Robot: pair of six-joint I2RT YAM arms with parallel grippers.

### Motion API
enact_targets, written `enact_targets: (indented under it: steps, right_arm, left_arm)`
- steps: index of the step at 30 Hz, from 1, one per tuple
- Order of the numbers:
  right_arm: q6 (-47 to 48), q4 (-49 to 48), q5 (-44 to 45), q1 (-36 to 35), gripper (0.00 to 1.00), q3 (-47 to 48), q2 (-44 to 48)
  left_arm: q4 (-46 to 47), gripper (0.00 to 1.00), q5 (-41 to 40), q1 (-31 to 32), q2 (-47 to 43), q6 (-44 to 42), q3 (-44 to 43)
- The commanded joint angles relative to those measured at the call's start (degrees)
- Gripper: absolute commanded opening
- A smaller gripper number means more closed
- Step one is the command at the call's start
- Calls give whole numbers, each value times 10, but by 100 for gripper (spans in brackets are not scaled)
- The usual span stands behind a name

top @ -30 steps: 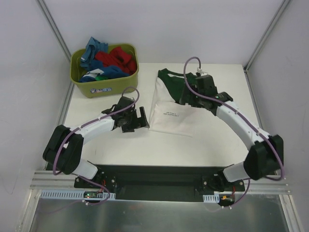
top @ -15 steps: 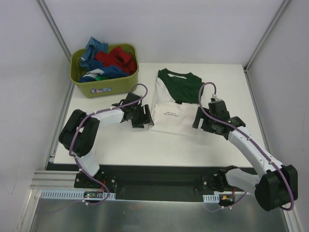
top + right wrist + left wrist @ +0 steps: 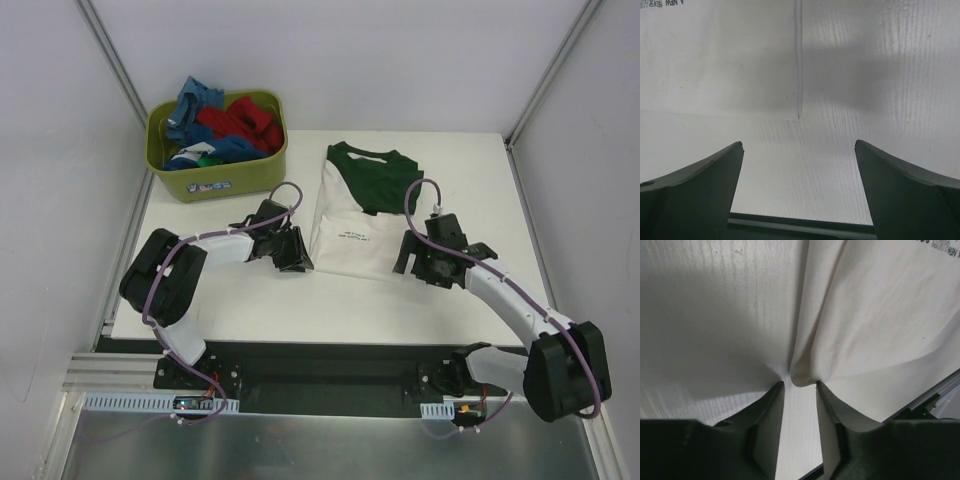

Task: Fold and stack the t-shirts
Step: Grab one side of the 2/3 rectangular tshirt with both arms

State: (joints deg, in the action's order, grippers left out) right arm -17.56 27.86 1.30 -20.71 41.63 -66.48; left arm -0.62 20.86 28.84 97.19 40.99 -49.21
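White booth, evenly lit
Pale counter [image 3: 330, 305] between plain white walls [image 3: 380, 60], slanted metal posts [image 3: 112, 62] at both rear corners.

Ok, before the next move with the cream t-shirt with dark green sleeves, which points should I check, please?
1. Cream t-shirt with dark green sleeves flat on the white table: ok.
2. Left gripper at its near-left corner, cloth bunched at the fingertips; firm pinch: cannot tell.
3. Right gripper jaws wide open: ok.
4. Near-right corner between the right fingers: not ok, it lies ahead of them.
5. Olive-green plastic tub apart from both arms: ok.
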Motion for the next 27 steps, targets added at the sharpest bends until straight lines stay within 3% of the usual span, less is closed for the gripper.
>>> enact_targets:
  steps: [1, 3, 4, 5, 8, 9, 16, 22, 27]
  right_arm:
    - [-15, -36, -31, 3, 96, -12, -24]
    - [-23, -46, -40, 3, 93, -19, -40]
    - [-26, -53, -57, 2, 91, -24, -44]
    - [-27, -67, -64, 3, 90, -29, -52]
    - [-33, -92, -87, 3, 82, -34, -72]
    - [-33, -95, -89, 3, 74, -32, -77]
    - [-33, -116, -93, 2, 56, -17, -140]
    - [-41, -144, -108, 3, 32, -14, -177]
    - [-38, -152, -119, 2, 2, -1, -202]
  left_arm:
    - [-10, 23, 15, 2, 38, -11, -12]
    - [-10, 14, 17, 2, 42, -16, -16]
    - [-10, 2, 16, 2, 42, -16, -17]
    - [-10, 0, 15, 2, 42, -17, -16]
    - [-10, 0, 6, 2, 36, -20, -12]
    - [-10, 0, 2, 2, 33, -21, -12]
    - [-3, 0, -5, 2, 22, -34, -7]
    - [1, 0, -4, 2, 13, -38, -2]
    - [4, 0, -5, 2, 3, -39, 4]
